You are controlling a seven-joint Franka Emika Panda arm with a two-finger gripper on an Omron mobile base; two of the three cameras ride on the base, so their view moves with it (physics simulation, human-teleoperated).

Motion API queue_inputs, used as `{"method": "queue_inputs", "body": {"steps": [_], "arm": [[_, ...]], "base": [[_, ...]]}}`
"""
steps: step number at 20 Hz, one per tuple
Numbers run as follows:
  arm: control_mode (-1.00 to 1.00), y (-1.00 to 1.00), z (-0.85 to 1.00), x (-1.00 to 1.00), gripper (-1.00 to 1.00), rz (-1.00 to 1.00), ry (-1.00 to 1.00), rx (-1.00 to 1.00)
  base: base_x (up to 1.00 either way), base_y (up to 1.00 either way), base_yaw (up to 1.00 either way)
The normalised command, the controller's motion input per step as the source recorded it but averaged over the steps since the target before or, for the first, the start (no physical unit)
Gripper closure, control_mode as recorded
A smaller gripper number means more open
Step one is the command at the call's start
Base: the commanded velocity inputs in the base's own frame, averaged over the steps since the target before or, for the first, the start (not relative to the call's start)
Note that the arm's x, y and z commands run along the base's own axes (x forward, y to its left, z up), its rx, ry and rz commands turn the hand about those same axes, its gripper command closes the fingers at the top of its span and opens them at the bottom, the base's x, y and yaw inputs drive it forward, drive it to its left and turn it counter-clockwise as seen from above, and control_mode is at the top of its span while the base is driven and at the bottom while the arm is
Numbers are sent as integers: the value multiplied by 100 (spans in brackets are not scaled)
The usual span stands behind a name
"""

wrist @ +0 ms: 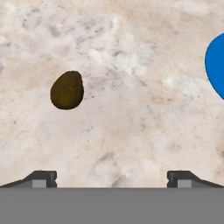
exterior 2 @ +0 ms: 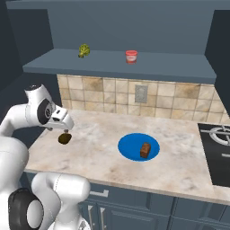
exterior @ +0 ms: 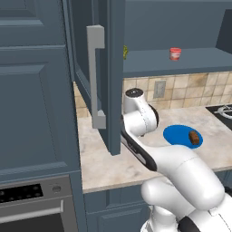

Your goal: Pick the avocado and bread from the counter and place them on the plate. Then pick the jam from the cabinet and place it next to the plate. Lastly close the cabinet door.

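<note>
The dark round avocado (exterior 2: 65,139) lies on the beige counter (exterior 2: 94,152), left of the blue plate (exterior 2: 130,144). The brown bread (exterior 2: 145,150) rests on the plate's right part. My gripper (exterior 2: 64,129) hangs well above the counter, off to the side of the avocado, open and holding nothing. In the hand view the avocado (wrist: 67,90) sits left of centre, in line with the left part of the open gripper's gap, and the plate's edge (wrist: 216,65) shows at the right. The red jam (exterior 2: 131,56) stands on the shelf of the cabinet (exterior 2: 117,66). The cabinet door (exterior: 115,68) stands open.
A small green item (exterior 2: 84,50) sits on the cabinet shelf left of the jam. A black stove top (exterior 2: 220,152) lies at the counter's right end. The open door's bar handle (exterior: 96,77) juts over the counter's left part. An oven (exterior: 31,208) stands below left.
</note>
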Motion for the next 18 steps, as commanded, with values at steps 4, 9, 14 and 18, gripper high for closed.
{"method": "queue_inputs", "body": {"steps": [4,9,14,18], "arm": [[-100,10,-26,0,-100,0,-6,1],[-100,17,-21,0,-100,0,-3,0],[-100,19,-16,0,-100,0,0,0],[-100,15,-8,0,-100,0,0,0]], "base": [[0,0,0],[0,0,0],[0,0,0],[0,0,0]]}}
